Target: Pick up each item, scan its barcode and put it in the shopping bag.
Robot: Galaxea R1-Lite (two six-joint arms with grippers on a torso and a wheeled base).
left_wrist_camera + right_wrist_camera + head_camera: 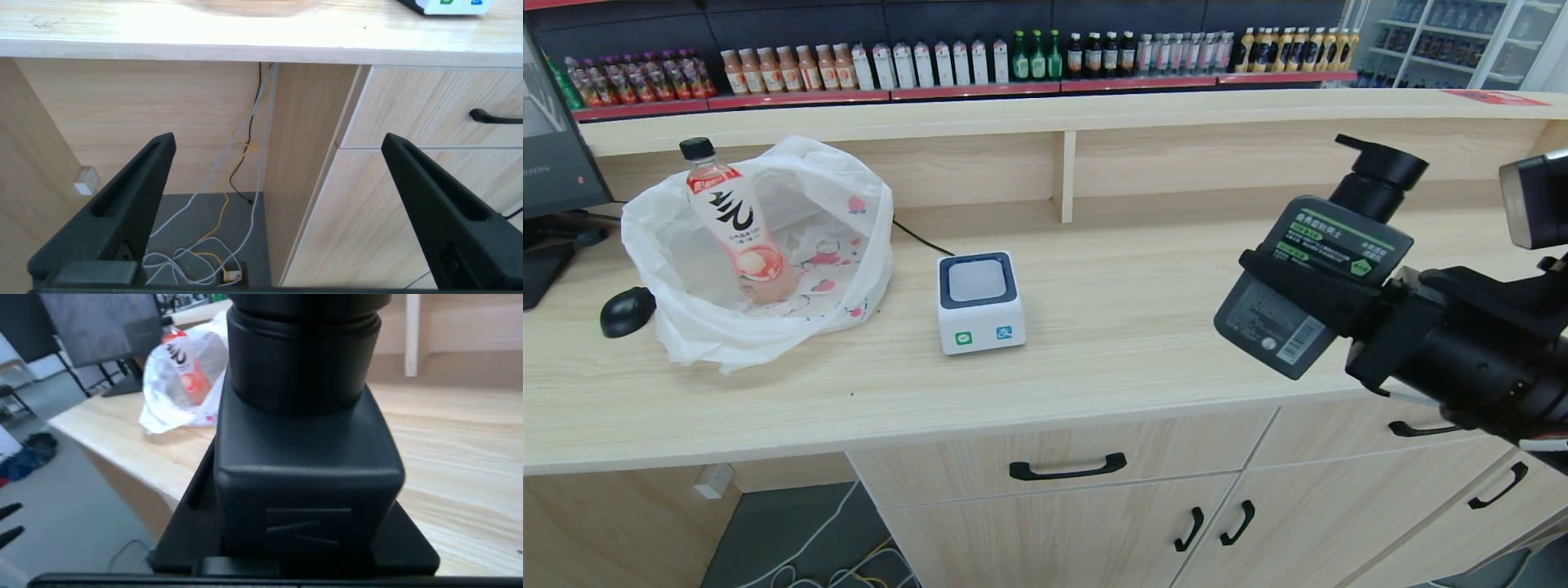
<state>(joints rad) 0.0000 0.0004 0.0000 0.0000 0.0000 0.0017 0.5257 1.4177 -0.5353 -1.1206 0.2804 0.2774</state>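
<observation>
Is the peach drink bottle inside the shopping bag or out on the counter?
Inside: the bottle stands tilted within the open white shopping bag, cap above its rim.

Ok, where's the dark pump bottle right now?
In the head view it is on the right: the dark pump bottle is held up in the right pincer, well to the right of the white scanner on the counter.

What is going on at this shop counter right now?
The right gripper holds a dark pump bottle in the air over the right end of the wooden counter, apart from the white scanner, so it is not yet at the scanner. A pink drink bottle already stands in the shopping bag on the left. The left gripper is open and holds nothing, low in front of the counter.
</observation>
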